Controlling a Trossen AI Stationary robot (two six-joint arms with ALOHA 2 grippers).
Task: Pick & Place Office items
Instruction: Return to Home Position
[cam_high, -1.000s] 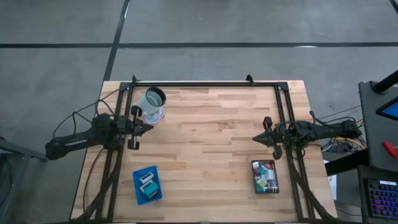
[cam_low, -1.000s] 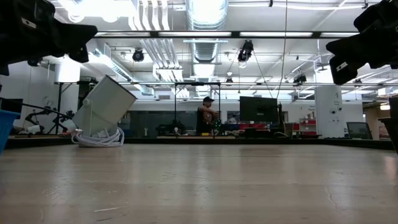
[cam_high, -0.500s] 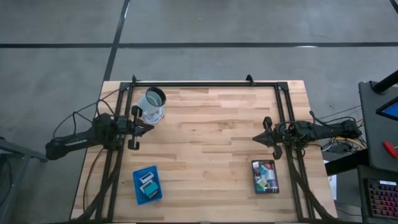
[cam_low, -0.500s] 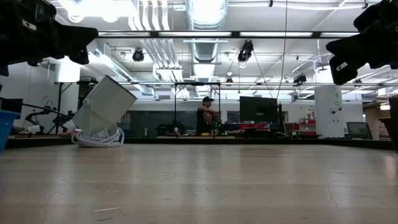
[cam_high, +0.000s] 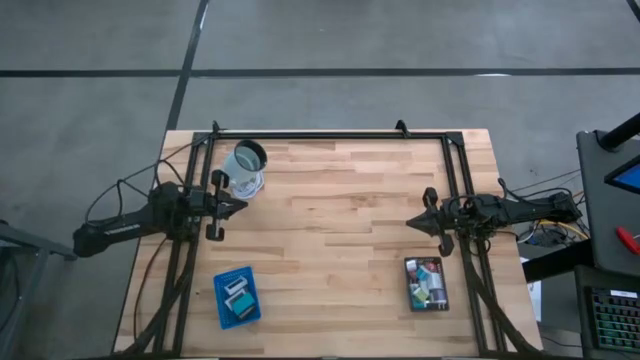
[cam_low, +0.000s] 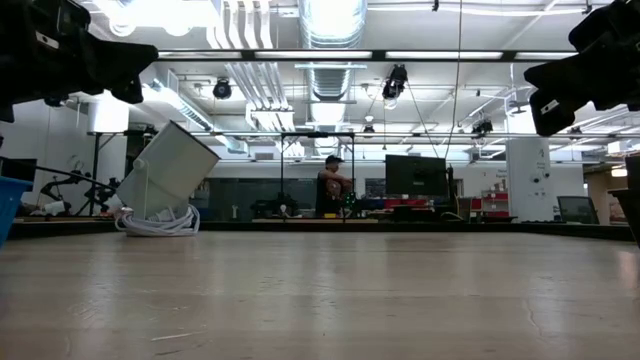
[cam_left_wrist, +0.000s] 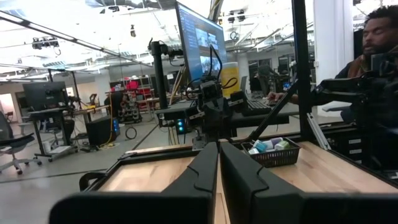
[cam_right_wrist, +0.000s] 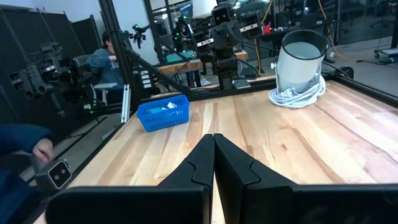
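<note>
The office items lie as small coloured and white pieces in two trays: a blue tray (cam_high: 237, 296) (cam_right_wrist: 163, 112) near the table's front left and a black tray (cam_high: 427, 283) (cam_left_wrist: 273, 152) near the front right. My left gripper (cam_high: 241, 205) (cam_left_wrist: 218, 169) hovers shut at the table's left side, pointing toward the middle, beside a white cylinder (cam_high: 246, 169). My right gripper (cam_high: 410, 223) (cam_right_wrist: 214, 155) hovers shut at the right side, pointing toward the middle, a little behind the black tray. Neither gripper has anything between its fingers.
The white cylinder leans, with a coil of white cord (cam_right_wrist: 297, 94) at its base, at the far left. A dark frame (cam_high: 330, 135) runs along the table's far edge and down both sides. Bare wood (cam_high: 330, 230) lies between the arms. People sit beyond the table (cam_left_wrist: 373, 31) (cam_right_wrist: 106, 59).
</note>
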